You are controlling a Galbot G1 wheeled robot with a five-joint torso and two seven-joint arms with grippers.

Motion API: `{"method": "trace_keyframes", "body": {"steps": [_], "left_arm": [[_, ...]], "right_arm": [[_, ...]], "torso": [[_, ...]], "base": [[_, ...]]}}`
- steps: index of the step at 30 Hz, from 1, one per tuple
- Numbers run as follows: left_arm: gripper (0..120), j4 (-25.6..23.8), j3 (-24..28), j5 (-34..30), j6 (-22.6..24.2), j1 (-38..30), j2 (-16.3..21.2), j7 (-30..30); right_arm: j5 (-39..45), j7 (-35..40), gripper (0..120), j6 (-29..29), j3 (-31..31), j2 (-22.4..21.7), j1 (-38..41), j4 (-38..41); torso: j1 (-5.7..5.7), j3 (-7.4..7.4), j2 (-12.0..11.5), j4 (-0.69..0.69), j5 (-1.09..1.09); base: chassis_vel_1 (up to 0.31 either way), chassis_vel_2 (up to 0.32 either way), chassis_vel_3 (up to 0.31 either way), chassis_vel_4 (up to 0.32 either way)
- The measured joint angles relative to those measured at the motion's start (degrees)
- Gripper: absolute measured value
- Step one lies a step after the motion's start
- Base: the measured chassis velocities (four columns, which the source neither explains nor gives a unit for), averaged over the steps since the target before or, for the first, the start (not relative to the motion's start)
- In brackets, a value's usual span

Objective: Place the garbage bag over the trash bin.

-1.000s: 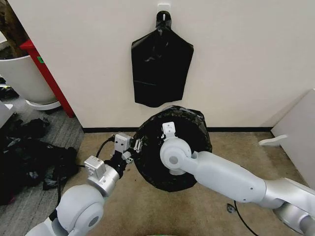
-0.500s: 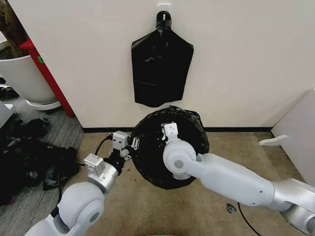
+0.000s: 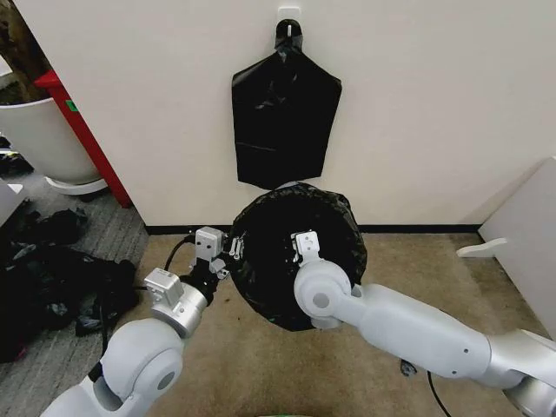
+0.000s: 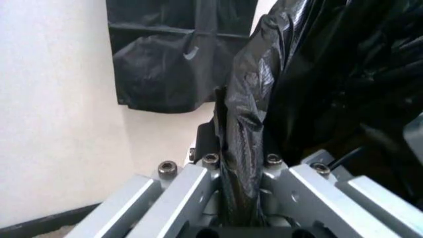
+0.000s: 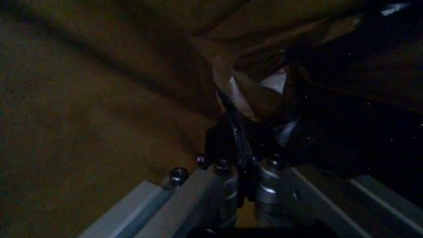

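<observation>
no readable text, labels or signs

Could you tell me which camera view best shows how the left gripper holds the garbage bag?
The left wrist view: the left gripper is clamped on a fold of the garbage bag. The head view shows this from afar; the right wrist view shows the right gripper pinching film.

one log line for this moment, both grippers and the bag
left gripper: shut on garbage bag edge | right gripper: shut on bag film, inside the opening | bag: held open above floor, below hanging black bag | trash bin: unseen
</observation>
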Motion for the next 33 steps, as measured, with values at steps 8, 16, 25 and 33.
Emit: {"method": "trace_keyframes", "body": {"steps": [8,16,25,33], "left_arm": [[1,-0.83,-0.16,-1.13,0.26,-0.19,0.27,0.01],[1,-2.62,0.19,-1.20,0.43,1.63,0.38,0.16],[1,-3.28,-0.23,-1.12,0.65,2.68,0.72,0.35],[1,-0.42,0.05,-0.34,0.49,2.57,0.17,-0.11]], "right_arm": [[-0.24,-0.42,0,-0.35,-0.04,0.56,0.68,-0.49],[-0.44,-0.71,0,-0.20,0.20,0.80,1.23,-1.65],[0.24,-0.27,0,0.73,0.31,0.82,1.20,-0.12],[2.83,0.79,0,1.35,-0.44,-0.32,3.81,6.20]], "torso": [[0.00,0.00,0.00,0.00,0.00],[0.00,0.00,0.00,0.00,0.00],[0.00,0.00,0.00,0.00,0.01],[0.00,0.00,0.00,0.00,-0.01]], "base": [[0.000,0.000,0.000,0.000],[0.000,0.000,0.000,0.000],[0.000,0.000,0.000,0.000],[0.000,0.000,0.000,0.000]]}}
